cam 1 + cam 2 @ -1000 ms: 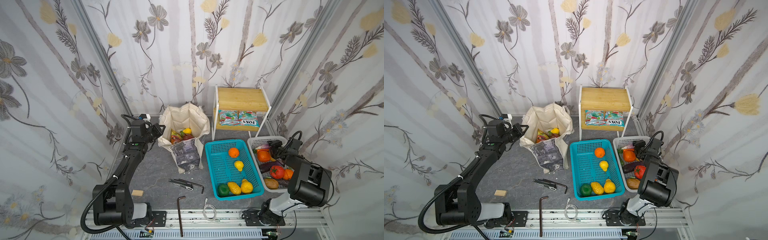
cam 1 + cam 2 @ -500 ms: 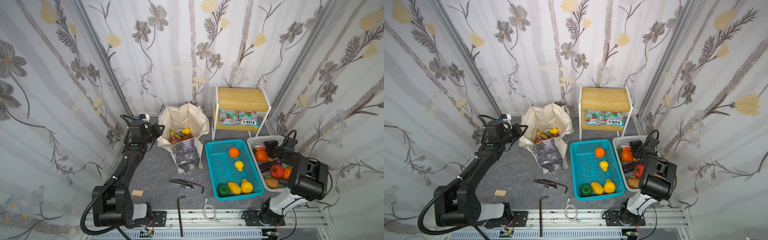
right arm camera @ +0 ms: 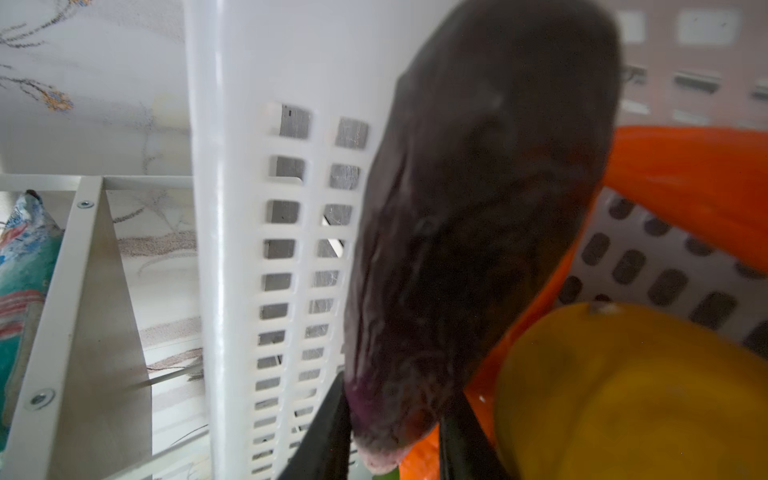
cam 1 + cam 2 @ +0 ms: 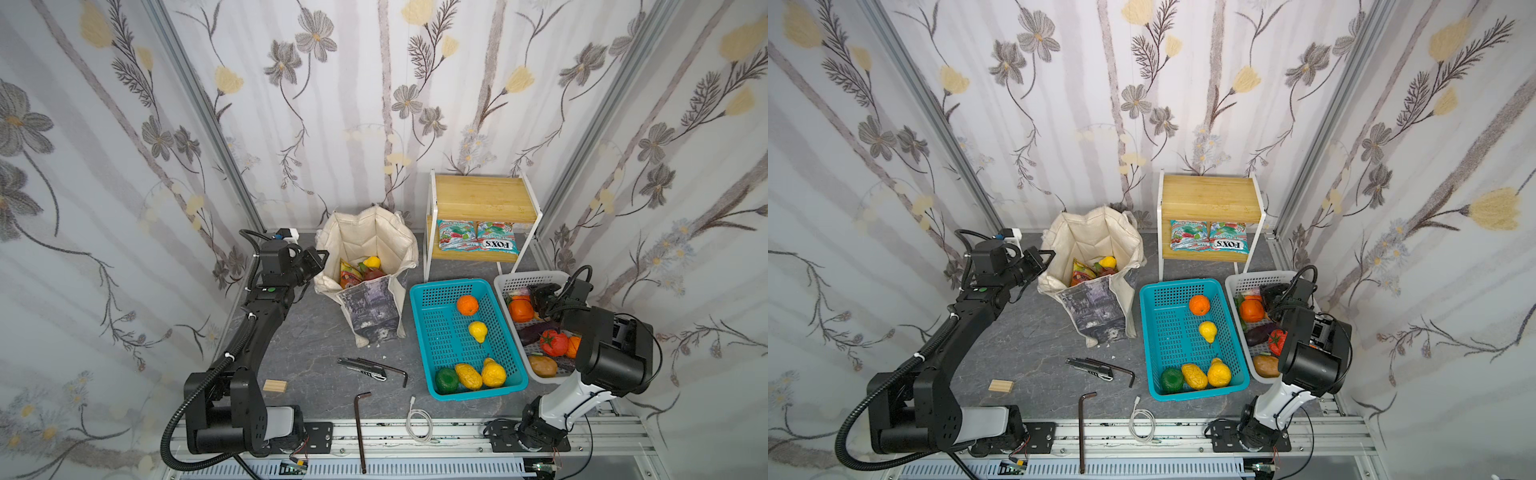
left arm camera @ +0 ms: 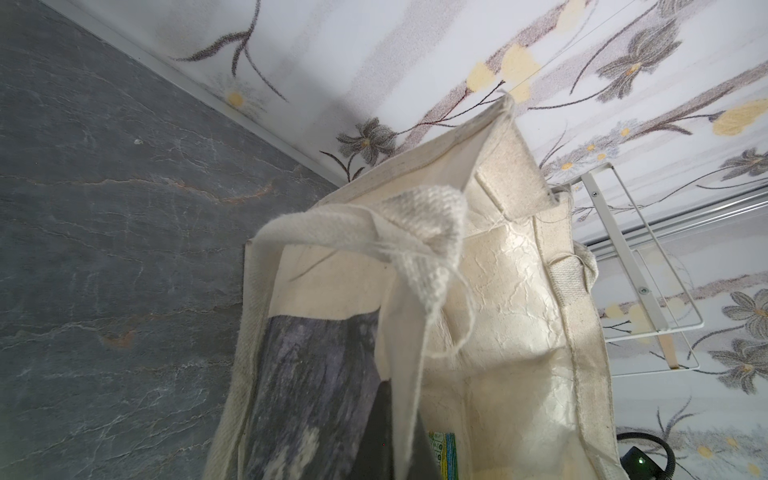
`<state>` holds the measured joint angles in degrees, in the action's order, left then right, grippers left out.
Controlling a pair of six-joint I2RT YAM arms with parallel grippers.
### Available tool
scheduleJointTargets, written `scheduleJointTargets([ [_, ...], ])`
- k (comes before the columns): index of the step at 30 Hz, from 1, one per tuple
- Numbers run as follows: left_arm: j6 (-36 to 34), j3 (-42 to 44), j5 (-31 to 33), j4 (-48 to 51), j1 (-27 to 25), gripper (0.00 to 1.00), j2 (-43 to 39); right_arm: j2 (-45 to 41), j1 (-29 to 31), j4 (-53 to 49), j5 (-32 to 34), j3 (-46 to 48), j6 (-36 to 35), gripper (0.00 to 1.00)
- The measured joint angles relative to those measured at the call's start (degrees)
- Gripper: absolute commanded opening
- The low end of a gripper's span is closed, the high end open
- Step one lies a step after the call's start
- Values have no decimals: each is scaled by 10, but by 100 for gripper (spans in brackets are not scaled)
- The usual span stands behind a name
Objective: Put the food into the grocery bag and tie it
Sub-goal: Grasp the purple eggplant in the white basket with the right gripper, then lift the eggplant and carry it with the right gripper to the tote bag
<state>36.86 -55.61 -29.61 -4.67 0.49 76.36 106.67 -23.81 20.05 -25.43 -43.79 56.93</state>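
The cream grocery bag (image 4: 376, 235) stands open at the back, with a lemon (image 4: 372, 262), a pink dragon fruit (image 4: 372, 274) and an orange packet (image 4: 346, 277) inside. My left gripper (image 4: 322, 255) is shut on the bag's left rim; in the left wrist view cream cloth (image 5: 409, 399) runs between its dark fingers (image 5: 380, 432). My right gripper (image 4: 540, 297) reaches into the white basket (image 4: 528, 276). In the right wrist view its jaws press both sides of a purple eggplant (image 3: 478, 216), next to a yellow fruit (image 3: 631, 395).
A turquoise basket (image 4: 419, 332) holds an orange (image 4: 467, 304), a yellow pear (image 4: 478, 331) and more produce. The white basket also has a tomato (image 4: 553, 342) and a second eggplant (image 4: 534, 332). A wooden shelf (image 4: 482, 199) carries packets (image 4: 478, 241). A knife (image 4: 361, 368), hex key (image 4: 361, 428) and cable (image 4: 419, 424) lie in front.
My right gripper has moved deeper into the white basket and its jaws have narrowed onto the eggplant. The left arm has stayed put on the bag.
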Motion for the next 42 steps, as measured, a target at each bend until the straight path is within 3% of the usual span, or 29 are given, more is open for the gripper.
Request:
scheduleJointTargets([
  [12, 0, 0, 0, 1, 1, 0, -1, -63, 4, -26, 6, 26, -16, 21],
  [26, 0, 0, 0, 1, 1, 0, -2, -194, 18, -94, 67, 26, -59, 20],
  [36, 3, 0, -2, 0, 7, 0, 1, -351, 107, -176, 157, -30, -145, 22],
  [42, 7, 0, -7, 0, 7, 0, 2, -383, 212, -233, 209, -105, -196, 22],
])
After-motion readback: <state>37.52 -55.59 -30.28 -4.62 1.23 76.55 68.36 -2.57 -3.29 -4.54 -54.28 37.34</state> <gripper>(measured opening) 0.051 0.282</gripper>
